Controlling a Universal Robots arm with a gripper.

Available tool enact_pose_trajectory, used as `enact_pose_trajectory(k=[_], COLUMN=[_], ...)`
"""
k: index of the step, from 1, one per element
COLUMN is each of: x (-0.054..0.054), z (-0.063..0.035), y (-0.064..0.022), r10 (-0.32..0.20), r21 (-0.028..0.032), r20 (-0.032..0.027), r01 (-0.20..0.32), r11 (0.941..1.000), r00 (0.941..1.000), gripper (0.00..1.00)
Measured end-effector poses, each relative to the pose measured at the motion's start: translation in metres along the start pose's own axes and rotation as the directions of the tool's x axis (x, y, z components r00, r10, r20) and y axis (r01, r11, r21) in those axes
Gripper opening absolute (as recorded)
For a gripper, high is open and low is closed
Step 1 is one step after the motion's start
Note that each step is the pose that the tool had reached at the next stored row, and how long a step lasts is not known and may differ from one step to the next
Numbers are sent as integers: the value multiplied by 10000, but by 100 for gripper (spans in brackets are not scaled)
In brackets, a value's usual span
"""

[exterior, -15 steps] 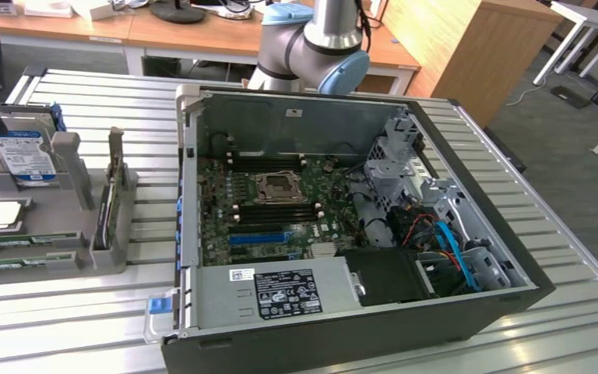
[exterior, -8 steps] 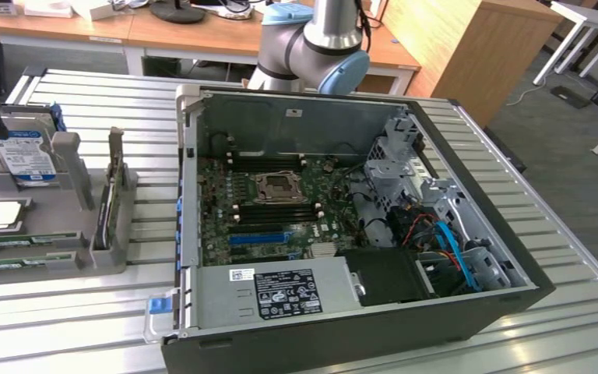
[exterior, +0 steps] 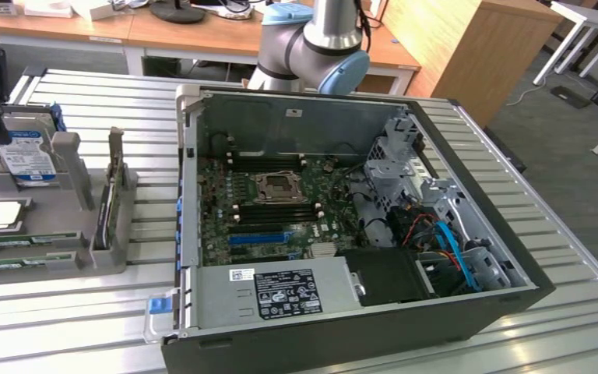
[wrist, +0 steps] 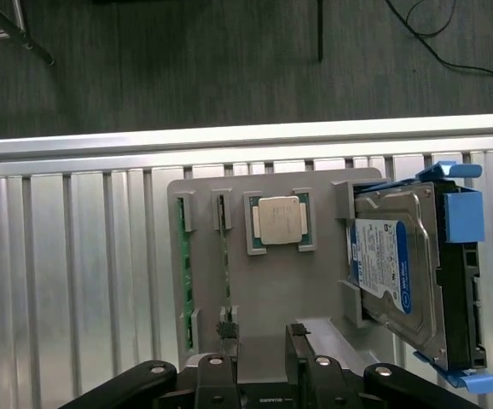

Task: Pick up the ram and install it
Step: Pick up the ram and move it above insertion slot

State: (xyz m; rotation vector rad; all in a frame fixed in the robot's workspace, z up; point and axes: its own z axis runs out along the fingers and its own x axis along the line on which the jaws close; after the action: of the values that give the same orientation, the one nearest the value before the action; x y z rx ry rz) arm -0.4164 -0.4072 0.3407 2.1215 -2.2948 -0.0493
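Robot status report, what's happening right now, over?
Gripper open, empty, above the grey holder. Ram in its holder slot, not yet picked. Hard drive stands apart from it, not in the way.

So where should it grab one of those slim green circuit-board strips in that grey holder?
Probably mid-length on the slim green ram strip, coming from above and pinching its two flat faces. It stands on edge, and the grey plastic holder clips cover both ends, leaving its middle free.

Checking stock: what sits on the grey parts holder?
Two ram strips on edge, a processor chip, and a hard drive in a blue bracket. Under the drive is hidden.
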Motion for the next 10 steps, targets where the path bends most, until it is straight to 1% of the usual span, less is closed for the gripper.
enact_pose_trajectory(k=[10], x=[1], z=[92], y=[-3], r10=[0], r21=[0], r20=[0], r01=[0], r11=[10000], r00=[10000], gripper=[36])
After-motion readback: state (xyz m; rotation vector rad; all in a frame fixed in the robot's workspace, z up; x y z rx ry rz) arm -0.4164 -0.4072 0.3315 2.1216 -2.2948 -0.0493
